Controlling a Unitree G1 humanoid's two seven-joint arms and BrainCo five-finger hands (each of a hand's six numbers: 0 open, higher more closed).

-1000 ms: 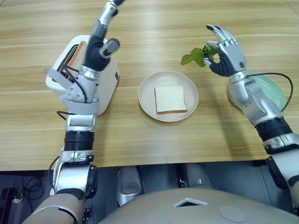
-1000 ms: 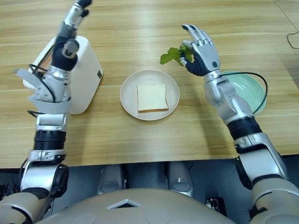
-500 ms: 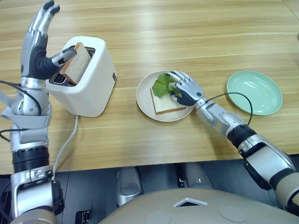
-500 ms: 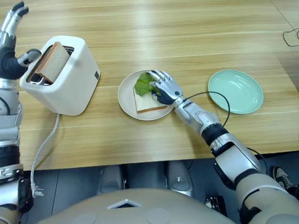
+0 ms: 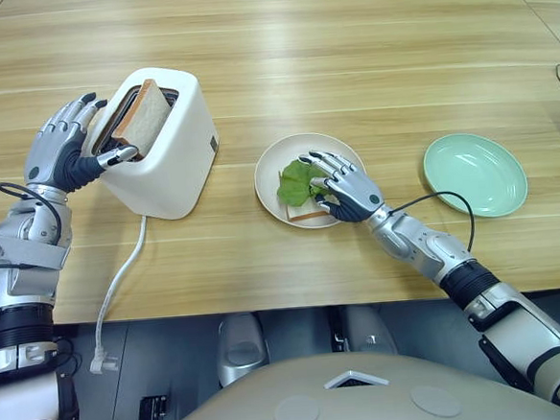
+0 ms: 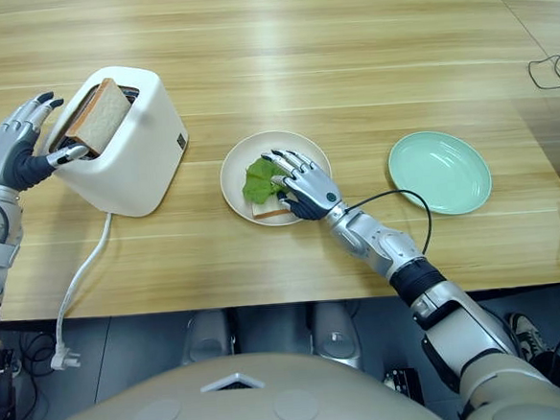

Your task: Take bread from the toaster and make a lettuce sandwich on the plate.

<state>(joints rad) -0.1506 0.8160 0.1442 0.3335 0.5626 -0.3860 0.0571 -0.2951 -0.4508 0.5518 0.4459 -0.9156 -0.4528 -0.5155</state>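
brown-crusted bread slice (image 5: 145, 116) stands in the white boxy toaster (image 5: 176, 169), not yet taken; the left hand (image 5: 62, 150) sits beside it, fingers loosely spread, holding nothing. on the round cream plate (image 5: 269, 163), a white bread slice (image 5: 301, 211) carries the green lettuce leaf (image 5: 294, 181) under the splayed right hand (image 5: 348, 188). the top slice is left to add.

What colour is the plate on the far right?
Pale mint green. The green plate shows best in the left eye view.

1. toaster (image 5: 175, 145): 1
2. bread slices: 2, toaster slice (image 5: 146, 116) and plate slice (image 5: 299, 211)
3. lettuce leaf (image 5: 297, 180): 1
4. plates: 2, cream plate (image 5: 267, 169) and green plate (image 5: 474, 172)
5. hands: 2, left hand (image 5: 59, 148) and right hand (image 5: 351, 192)
6. power cord (image 5: 121, 279): 1
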